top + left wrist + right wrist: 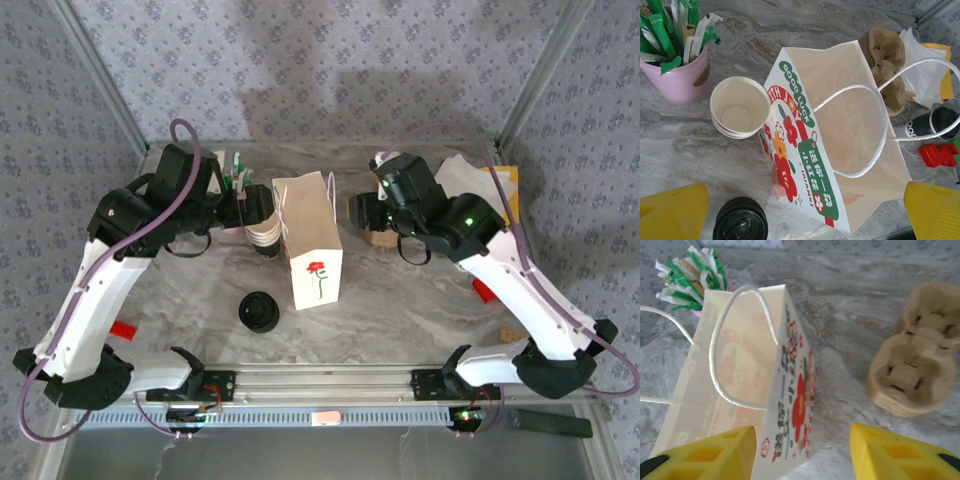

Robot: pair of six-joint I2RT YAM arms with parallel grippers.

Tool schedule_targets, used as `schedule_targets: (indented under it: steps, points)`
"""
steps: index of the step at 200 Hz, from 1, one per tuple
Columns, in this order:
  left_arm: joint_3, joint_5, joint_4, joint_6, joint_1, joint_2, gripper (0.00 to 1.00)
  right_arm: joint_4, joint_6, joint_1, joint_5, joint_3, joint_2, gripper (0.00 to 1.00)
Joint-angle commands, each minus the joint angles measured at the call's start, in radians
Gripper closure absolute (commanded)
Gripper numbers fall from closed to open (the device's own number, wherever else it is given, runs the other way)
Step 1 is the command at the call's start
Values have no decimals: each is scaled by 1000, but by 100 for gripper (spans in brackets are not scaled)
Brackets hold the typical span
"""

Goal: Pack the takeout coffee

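Observation:
The takeout coffee is in view to the right of the bag. A white paper bag [312, 240] with red flower print and white cord handles stands upright and open-mouthed at the table's centre; its inside [860, 125] looks pale, with no cup to make out. My left gripper [258, 212] hovers at the bag's left side above the cup stack, its yellow fingers [675, 212] spread wide and open with nothing held. My right gripper [354, 212] is at the bag's right side. Its yellow fingers [900, 455] stand part open beside the bag, gripping nothing.
A stack of lidless beige cups [740, 107] touches the bag's left side, with a pile of black lids [740, 220] in front. A pink pot of green-wrapped sticks [677, 70] stands behind. A brown cardboard cup carrier [912, 370] lies right of the bag, near a red block [935, 152].

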Motion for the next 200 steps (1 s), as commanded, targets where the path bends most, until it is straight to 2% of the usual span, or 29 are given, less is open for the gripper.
schedule_targets:
  steps: [1, 56, 108, 125, 163, 200]
  points:
    - [66, -78, -70, 23, -33, 15, 0, 102, 8, -6, -131, -16, 11, 46]
    - [177, -88, -103, 28, -108, 93, 2, 206, -28, -8, -197, -85, -13, 45]
    - [249, -115, -102, 55, -114, 158, 4, 137, -17, -30, -161, -75, -84, 44]
    - [306, -135, -130, 76, -115, 189, 4, 104, 34, -90, -150, -67, -103, 45]
    - [342, -189, -154, 118, -117, 194, 4, 4, 144, -321, -244, -37, -82, 46]
    - [325, -224, -146, 160, -117, 194, 3, -91, 174, -491, -309, 38, 25, 45]
